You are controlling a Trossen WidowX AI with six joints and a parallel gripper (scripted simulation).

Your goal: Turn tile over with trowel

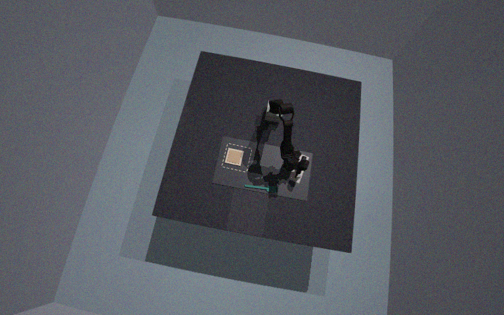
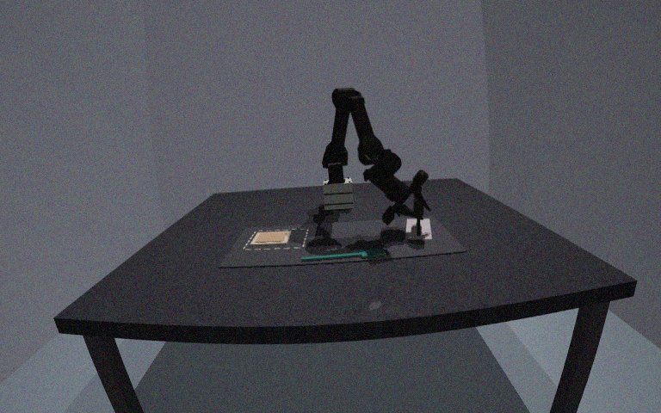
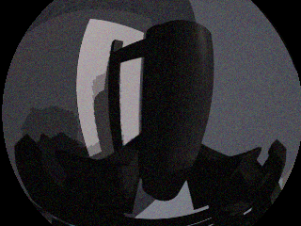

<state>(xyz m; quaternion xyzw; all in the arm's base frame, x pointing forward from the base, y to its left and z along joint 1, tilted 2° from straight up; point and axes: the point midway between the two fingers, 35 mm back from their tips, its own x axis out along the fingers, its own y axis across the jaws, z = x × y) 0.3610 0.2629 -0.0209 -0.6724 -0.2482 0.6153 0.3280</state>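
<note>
The tile (image 1: 233,156) (image 2: 270,237), tan with a pale border, lies flat inside the dashed outline (image 1: 247,170) on the mat (image 1: 219,177) (image 2: 238,260). No mark can be made out on its upper face. My gripper (image 1: 298,170) (image 2: 413,206) (image 3: 162,137) is shut on the trowel (image 1: 300,178) (image 2: 425,230) (image 3: 179,94), far to the right of the tile. The trowel has a thick black handle, a thin dark neck and a pale flat blade. Its blade is low at the mat's right end; the dark images do not show clearly whether it touches.
A teal-handled tool (image 1: 256,187) (image 2: 333,255) lies along the mat's front edge, its dark head to the right. The arm's pale base block (image 2: 338,194) stands behind the mat on the dark table (image 1: 315,222) (image 2: 292,301). Arm shadows cross the mat's middle.
</note>
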